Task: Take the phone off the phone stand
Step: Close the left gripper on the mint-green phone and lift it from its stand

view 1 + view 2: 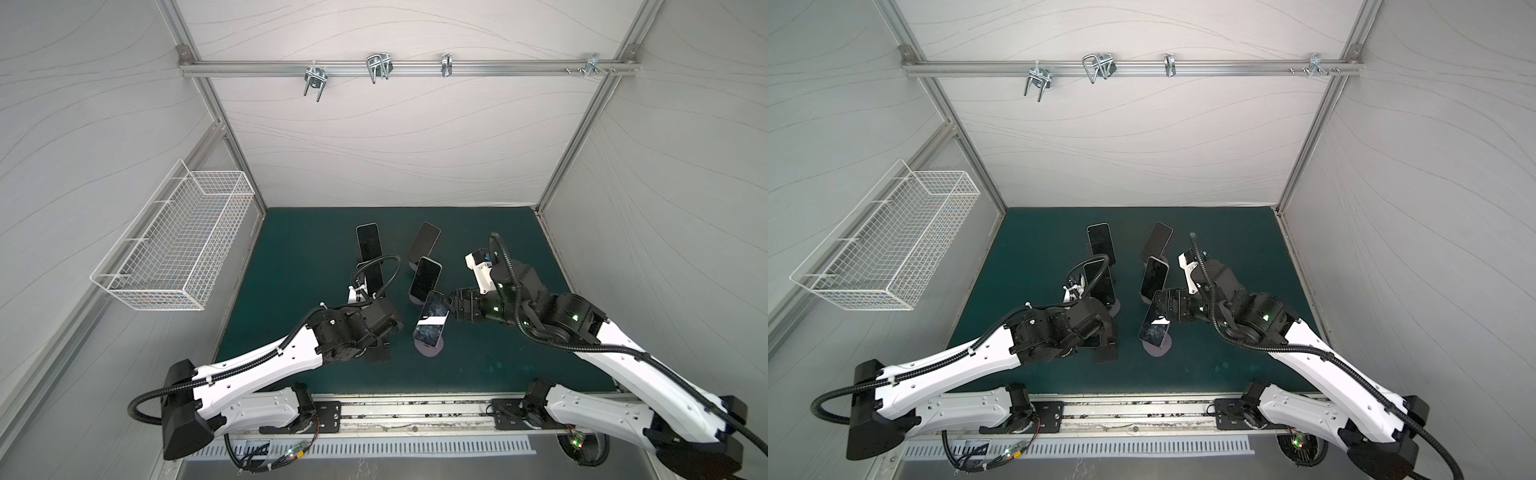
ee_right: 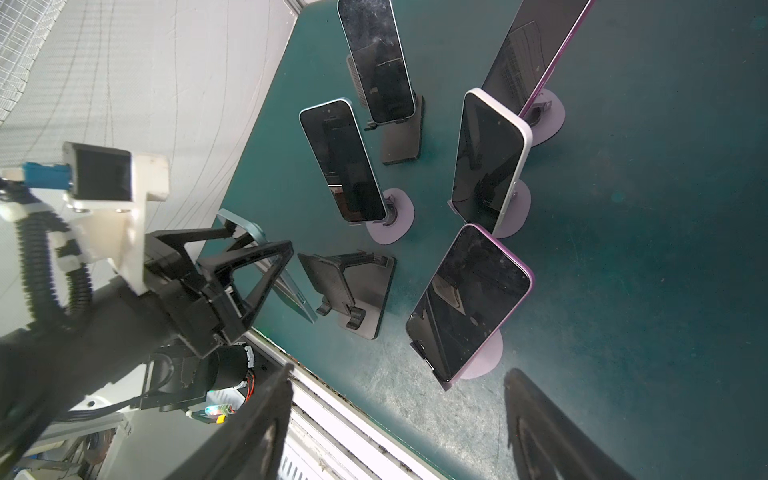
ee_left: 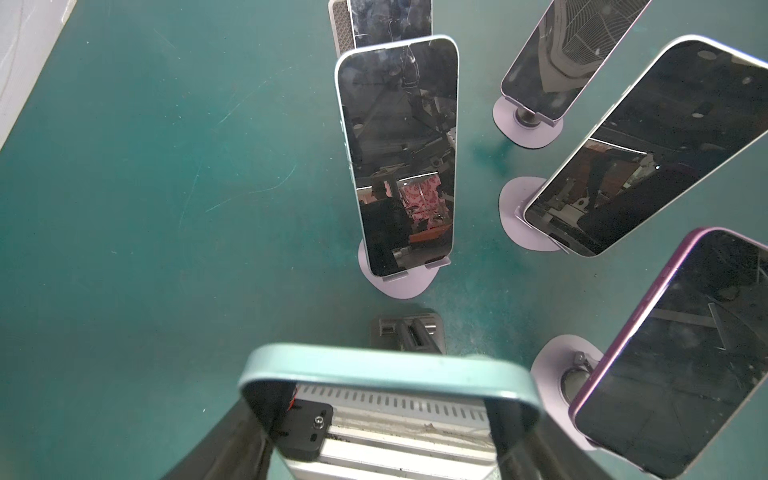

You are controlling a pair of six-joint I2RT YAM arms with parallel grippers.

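Robotics lab test cell — aluminium frame [image 1: 498,67], white panel walls [image 1: 374,145], green mat [image 1: 291,257], wire basket [image 1: 178,245].

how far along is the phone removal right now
Done: one black stand is empty. In hand: the left gripper is shut on a mint phone, held clear of it. Left: the open right gripper faces the near purple phone without gripping it; that one and four other phones sit on stands.
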